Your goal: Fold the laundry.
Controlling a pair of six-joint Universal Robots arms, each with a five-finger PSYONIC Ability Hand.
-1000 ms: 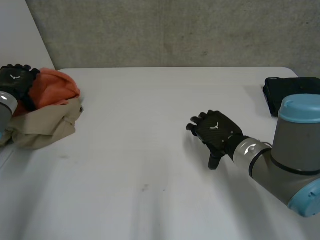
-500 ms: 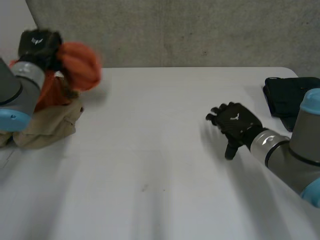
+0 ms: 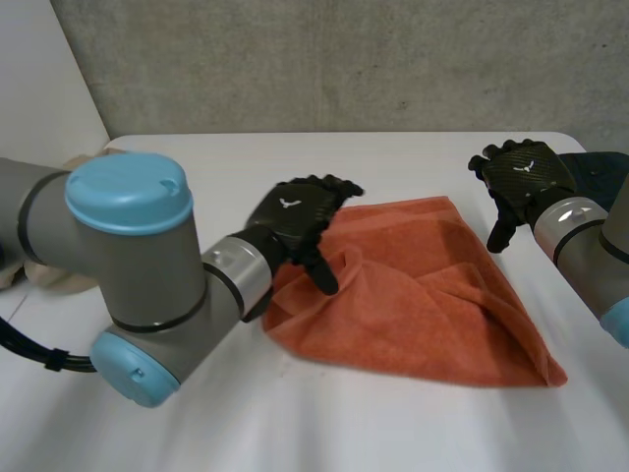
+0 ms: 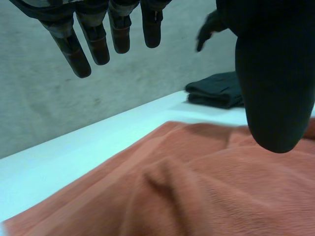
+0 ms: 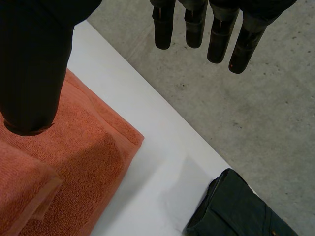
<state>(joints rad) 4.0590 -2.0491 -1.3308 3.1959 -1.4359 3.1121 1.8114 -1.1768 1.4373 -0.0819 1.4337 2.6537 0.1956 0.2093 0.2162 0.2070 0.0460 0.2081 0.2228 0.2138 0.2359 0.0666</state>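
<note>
Left hand [image 3: 295, 218] and right hand [image 3: 521, 177], each white-marked, hang fingers apart at the orange towel [image 3: 423, 295].

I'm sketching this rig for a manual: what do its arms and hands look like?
Both the left arm and right arm are thick grey tubes with round light-blue joint caps and a silvery wrist band. The left hand and right hand are black, each with a small white mark on the back.
</note>
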